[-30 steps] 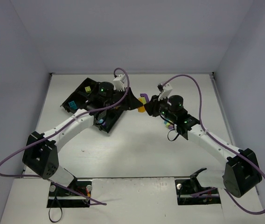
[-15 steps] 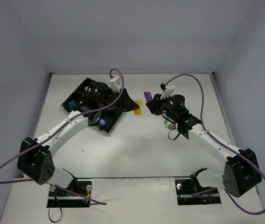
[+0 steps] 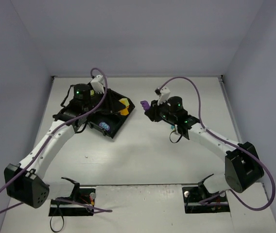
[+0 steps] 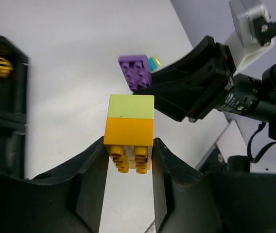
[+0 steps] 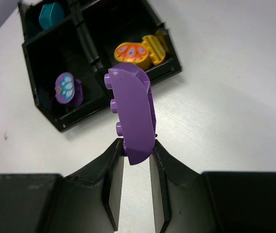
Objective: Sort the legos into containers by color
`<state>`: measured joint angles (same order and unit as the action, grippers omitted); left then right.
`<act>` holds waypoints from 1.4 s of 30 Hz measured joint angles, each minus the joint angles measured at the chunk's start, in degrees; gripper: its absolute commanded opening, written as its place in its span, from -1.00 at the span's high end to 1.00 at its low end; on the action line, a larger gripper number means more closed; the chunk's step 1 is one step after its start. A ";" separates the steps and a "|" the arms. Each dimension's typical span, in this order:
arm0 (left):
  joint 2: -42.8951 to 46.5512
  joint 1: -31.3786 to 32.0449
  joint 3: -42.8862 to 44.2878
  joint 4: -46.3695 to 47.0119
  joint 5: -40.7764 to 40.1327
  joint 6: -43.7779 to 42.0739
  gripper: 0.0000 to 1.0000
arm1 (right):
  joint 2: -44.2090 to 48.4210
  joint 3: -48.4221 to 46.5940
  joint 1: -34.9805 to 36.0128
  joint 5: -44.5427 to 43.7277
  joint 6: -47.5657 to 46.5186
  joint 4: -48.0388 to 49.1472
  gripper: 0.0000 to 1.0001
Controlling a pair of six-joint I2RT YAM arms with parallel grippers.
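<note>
Swung leftward: left gripper [image 4: 128, 151] clamping orange brick [image 4: 128, 137], right gripper [image 5: 137, 150] clamping purple brick [image 5: 133, 111].

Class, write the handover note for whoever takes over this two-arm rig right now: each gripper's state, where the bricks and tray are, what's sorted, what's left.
Left gripper: shut on an orange-yellow brick with a lime green brick stacked on it, beside the tray.
Right gripper: shut on a purple brick, near the tray too.
Done: a teal piece, a purple piece and orange-yellow pieces lie in three separate sections of it.
Left: neither load is dropped yet; the stack probably needs splitting by color.
</note>
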<state>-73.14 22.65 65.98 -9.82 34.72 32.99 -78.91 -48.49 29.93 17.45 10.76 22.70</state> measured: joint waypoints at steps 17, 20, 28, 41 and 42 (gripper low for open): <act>18.93 -5.64 0.50 -17.14 -10.47 -10.29 1.00 | -32.79 -31.17 12.07 14.23 -4.66 -5.27 0.73; 20.92 -5.64 -0.74 -18.49 -11.54 -10.86 1.00 | -36.85 -34.84 12.83 15.52 -4.61 -6.36 0.26; 21.77 -5.66 -2.03 -20.63 -12.55 -12.15 1.00 | -42.10 -40.37 13.25 18.43 -3.98 -7.61 -0.40; 15.47 -5.81 -2.01 -16.57 -6.60 -16.11 1.00 | -34.99 -34.99 3.39 31.78 -4.00 -7.78 -0.25; 14.51 -5.81 -2.01 -16.13 -5.88 -16.52 1.00 | -33.09 -33.51 1.77 32.83 -3.98 -7.93 -0.25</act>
<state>-58.63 16.84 63.96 -25.96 28.84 16.47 -112.01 -82.00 31.70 50.28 6.79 14.76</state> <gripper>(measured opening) 0.315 0.629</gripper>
